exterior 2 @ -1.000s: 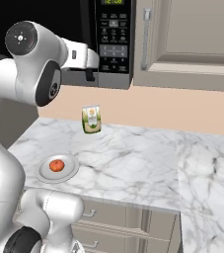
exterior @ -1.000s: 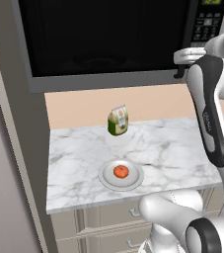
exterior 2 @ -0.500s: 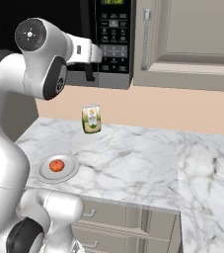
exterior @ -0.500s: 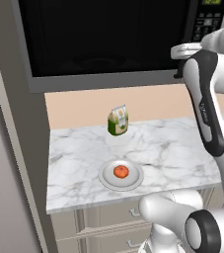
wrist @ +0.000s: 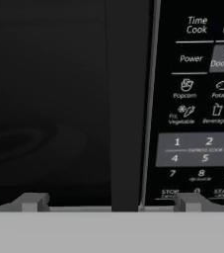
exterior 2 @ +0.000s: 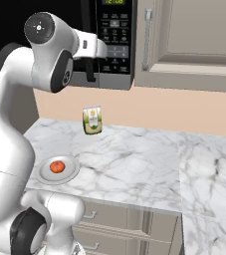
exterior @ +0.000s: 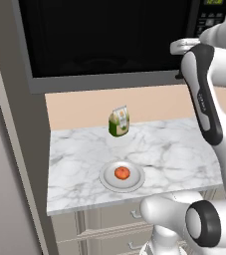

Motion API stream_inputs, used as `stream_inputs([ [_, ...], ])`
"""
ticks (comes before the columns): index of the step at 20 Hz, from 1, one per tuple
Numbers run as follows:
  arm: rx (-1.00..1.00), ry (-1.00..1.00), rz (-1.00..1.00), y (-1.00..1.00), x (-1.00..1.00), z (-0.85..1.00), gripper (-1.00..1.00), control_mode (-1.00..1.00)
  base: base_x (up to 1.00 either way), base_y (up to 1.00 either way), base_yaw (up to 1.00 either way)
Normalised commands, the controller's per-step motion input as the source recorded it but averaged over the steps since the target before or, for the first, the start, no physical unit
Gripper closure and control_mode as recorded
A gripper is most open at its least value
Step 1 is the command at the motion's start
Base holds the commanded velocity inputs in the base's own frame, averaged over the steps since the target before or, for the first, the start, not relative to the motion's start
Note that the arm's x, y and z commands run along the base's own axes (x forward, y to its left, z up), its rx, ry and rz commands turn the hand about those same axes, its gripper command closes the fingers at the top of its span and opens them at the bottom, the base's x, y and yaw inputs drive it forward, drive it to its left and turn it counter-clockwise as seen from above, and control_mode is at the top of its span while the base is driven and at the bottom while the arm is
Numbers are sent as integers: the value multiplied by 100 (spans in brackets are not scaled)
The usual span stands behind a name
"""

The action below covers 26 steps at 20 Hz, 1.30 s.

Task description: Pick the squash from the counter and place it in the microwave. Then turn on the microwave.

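The small orange-red squash (exterior: 122, 173) (exterior 2: 57, 166) lies on a white plate (exterior: 107, 182) (exterior 2: 72, 172) near the front of the marble counter (exterior: 174, 149) (exterior 2: 134, 164). The black microwave (exterior: 104, 40) (exterior 2: 115, 35) hangs above it with its door closed. My gripper (wrist: 111, 201) (exterior 2: 90, 72) is raised in front of the door, far above the squash. It is open, and in the hand view the vertical black handle (wrist: 126, 99) stands between the two fingertips (wrist: 32, 201). The button panel (wrist: 202, 99) is to the handle's right.
A green-and-white carton (exterior: 118, 122) (exterior 2: 91, 120) stands at the back of the counter, behind the plate. A beige wall cabinet (exterior 2: 194, 40) hangs to the right of the microwave. A tall grey panel (exterior: 10, 149) borders the counter's left end. Drawer fronts (exterior 2: 114, 229) sit below.
The arm has lifted and carried the open gripper a little up and closer to the microwave door. Squash, plate and carton have not moved.
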Motion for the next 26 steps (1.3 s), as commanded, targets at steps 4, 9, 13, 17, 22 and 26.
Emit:
stream_inputs([
  [4,0,0,0,-4,26,0,-100,-100,0,0,0],
  [9,0,0,0,-5,25,0,-100,-100,0,0,0],
  [13,0,0,0,-8,23,0,-100,-100,0,0,0],
  [17,0,0,0,-6,22,0,-100,-100,0,0,0],
  [22,0,0,0,-2,24,0,-100,-100,0,0,0],
  [26,0,0,0,-1,24,0,-100,-100,0,0,0],
])
